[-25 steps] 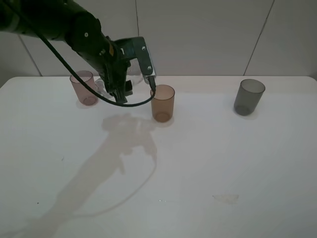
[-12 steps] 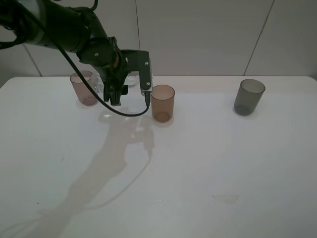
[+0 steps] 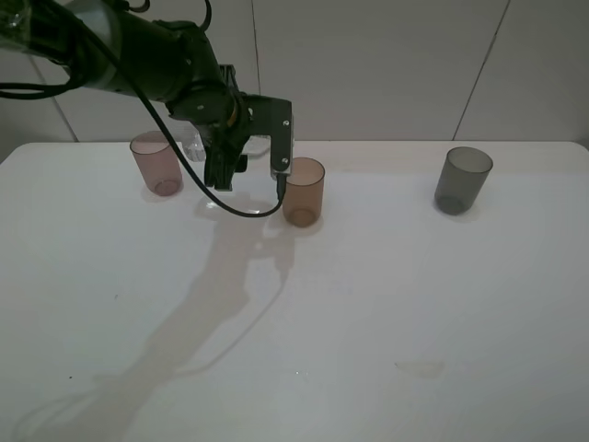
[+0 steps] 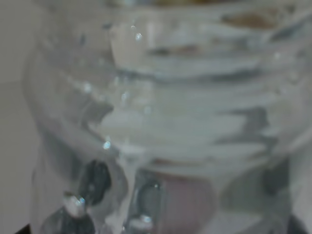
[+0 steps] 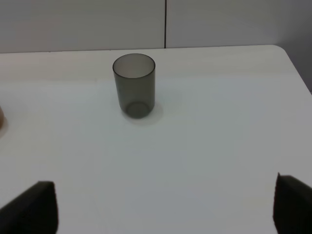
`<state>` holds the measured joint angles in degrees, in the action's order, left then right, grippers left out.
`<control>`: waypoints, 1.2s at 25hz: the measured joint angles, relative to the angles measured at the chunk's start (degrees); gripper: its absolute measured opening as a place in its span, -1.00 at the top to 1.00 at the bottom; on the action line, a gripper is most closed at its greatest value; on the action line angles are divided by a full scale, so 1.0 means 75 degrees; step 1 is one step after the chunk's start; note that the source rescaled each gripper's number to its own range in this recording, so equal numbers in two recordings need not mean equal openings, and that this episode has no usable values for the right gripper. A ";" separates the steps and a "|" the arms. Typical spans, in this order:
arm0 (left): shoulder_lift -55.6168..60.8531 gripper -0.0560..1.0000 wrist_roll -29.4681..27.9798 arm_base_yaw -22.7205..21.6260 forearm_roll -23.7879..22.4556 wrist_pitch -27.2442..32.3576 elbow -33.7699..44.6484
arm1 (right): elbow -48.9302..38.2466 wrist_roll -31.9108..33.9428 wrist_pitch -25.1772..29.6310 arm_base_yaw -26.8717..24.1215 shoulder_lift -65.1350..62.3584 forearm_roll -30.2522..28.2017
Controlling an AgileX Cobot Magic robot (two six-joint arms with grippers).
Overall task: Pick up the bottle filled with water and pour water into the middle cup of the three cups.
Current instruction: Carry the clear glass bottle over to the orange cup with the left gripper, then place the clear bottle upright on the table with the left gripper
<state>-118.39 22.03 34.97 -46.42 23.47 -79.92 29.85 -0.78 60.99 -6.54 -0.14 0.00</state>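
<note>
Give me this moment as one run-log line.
left tool: shut on the bottle | place: between pink cup and middle cup | right tool: open, empty | grey cup: upright

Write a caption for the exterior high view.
Left gripper holds the bottle between pink cup and amber cup; grey cup stands far right.

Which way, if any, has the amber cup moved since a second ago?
No. The amber cup stands where it did, equally far from the grey cup.
</note>
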 joint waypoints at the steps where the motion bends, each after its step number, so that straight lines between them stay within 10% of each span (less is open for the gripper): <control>1: -0.0037 0.87 0.0000 0.0009 -0.0066 0.0000 -0.0010 | 0.0000 0.0000 0.0000 0.0000 0.0000 0.0000; 30: -0.0089 0.87 0.0000 -0.0131 -0.2462 -0.0301 -0.0009 | 0.0000 0.0000 0.0000 0.0000 0.0000 0.0000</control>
<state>-119.05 22.03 33.98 -64.88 21.22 -79.99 29.85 -0.78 60.99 -6.54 -0.14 0.00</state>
